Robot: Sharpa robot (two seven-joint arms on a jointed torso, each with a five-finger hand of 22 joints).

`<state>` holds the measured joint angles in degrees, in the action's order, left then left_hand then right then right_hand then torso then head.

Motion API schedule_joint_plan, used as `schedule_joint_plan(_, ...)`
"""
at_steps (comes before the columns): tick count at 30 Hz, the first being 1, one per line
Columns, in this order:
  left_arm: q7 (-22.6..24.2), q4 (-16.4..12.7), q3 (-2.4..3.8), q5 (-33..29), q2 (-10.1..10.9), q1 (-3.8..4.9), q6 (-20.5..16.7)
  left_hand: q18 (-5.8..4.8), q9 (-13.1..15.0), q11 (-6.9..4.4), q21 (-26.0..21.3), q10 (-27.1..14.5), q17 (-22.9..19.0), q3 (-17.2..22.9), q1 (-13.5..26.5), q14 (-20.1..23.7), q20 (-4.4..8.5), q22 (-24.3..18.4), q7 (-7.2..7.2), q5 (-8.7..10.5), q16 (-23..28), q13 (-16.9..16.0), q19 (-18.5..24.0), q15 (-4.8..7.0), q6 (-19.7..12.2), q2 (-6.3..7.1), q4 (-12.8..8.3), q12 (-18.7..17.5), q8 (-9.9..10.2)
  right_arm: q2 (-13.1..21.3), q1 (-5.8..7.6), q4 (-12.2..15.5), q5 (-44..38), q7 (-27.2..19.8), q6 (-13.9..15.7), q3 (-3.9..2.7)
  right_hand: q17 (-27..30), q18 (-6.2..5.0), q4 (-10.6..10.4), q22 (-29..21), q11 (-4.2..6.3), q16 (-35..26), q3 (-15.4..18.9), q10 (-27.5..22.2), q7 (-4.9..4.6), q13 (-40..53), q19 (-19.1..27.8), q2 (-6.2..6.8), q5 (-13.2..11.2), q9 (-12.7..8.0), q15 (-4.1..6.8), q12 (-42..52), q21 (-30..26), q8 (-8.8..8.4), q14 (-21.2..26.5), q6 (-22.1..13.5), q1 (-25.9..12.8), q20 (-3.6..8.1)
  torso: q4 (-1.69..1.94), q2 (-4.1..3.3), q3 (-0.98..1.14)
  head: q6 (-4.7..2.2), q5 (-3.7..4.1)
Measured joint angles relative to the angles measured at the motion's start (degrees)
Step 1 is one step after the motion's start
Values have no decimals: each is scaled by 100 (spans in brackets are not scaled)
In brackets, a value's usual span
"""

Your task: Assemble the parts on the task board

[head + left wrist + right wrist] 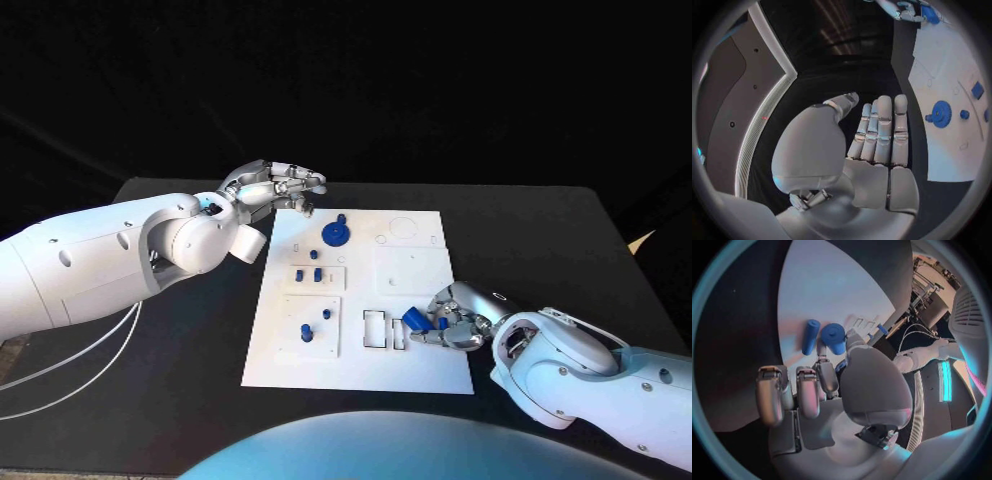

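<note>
Task board (361, 370): right hand (450, 325) pinches blue part (411, 320) by slots; poor alignment may jam it. Left hand (274, 187) empty, fingers apart, at far corner.

Probably lab: black table (173, 330), dark backdrop

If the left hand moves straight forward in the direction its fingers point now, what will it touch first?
Probably nothing soon. The left hand is open with fingers extended over bare black table, beside the task board. The blue gear lies off to the side. Depth is unclear, so this is only a judgement.
</note>
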<state>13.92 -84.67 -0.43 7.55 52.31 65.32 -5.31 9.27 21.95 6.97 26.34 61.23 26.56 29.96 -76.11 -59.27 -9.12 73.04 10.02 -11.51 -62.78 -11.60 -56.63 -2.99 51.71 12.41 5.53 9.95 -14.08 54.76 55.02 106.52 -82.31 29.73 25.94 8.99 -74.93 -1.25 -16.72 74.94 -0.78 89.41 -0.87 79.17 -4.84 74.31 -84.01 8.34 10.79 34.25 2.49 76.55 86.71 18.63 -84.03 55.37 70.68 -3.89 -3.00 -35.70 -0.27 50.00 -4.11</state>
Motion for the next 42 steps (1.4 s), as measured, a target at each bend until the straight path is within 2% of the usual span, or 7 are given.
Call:
schedule_joint_plan(5,0,-8,0,0,6,0,0,0,0,0,0,0,0,0,0,0,0,0,0,0,0,0,0,0,0,0,0,0,0,-9,-16,23,61,0,93,-2,0,-1,10,0,74,3,-215,176,43,65,7,-179,265,-125,61,193,150,-22,-1,209,87,55,2,1,1,0,-8)
schedule_joint_plan(9,0,-9,0,0,10,0,0,0,0,0,0,0,-1,0,0,0,0,0,0,0,0,0,0,0,0,0,0,0,0,11,-37,61,145,-22,235,13,1,0,22,-1,147,3,-426,342,15,66,1,-241,461,-155,114,377,194,-22,11,261,150,105,-2,4,3,0,-17)
schedule_joint_plan(16,0,-7,0,0,9,0,-1,0,-1,0,0,0,-5,0,0,0,0,0,0,0,0,0,0,0,0,0,0,0,0,105,-33,219,272,-92,564,8,1,-1,23,-1,188,25,-578,432,-5,65,0,-216,553,-156,143,477,232,-20,0,281,175,145,-8,12,2,0,-17)
schedule_joint_plan(23,0,6,0,0,-3,0,-1,0,-1,0,0,0,-5,0,0,0,0,0,0,0,0,0,0,0,0,0,0,0,0,145,90,429,416,-167,774,-11,1,-1,12,-2,201,25,-638,446,-25,65,0,-216,625,-156,163,497,232,-20,21,301,175,145,-5,15,2,0,5)
schedule_joint_plan(30,0,10,0,0,-17,0,0,0,-1,0,0,0,-4,0,0,0,0,0,0,0,0,0,0,0,0,0,0,0,0,-85,135,415,695,-227,696,-11,2,-1,-13,-2,200,25,-679,447,-46,64,0,-289,729,-183,163,497,232,-20,21,321,103,145,1,7,0,0,-8)
schedule_joint_plan(34,-1,10,0,0,-20,0,0,0,-1,0,0,0,-4,0,0,0,0,0,0,0,0,0,0,0,0,0,0,0,0,-216,138,358,840,-240,560,-9,2,0,-34,-2,198,25,-733,449,-59,64,0,-372,729,-184,163,497,232,-20,21,332,-142,145,4,3,0,0,-15)
schedule_joint_plan(42,-2,5,0,0,-20,0,-2,0,5,0,0,0,-4,0,0,0,0,0,0,0,0,5,0,0,0,0,0,0,0,-414,139,248,1010,-221,288,-5,2,-1,-19,-3,191,24,-811,456,-88,63,0,-328,650,-151,163,497,232,27,21,364,-581,144,3,3,-3,0,-24)
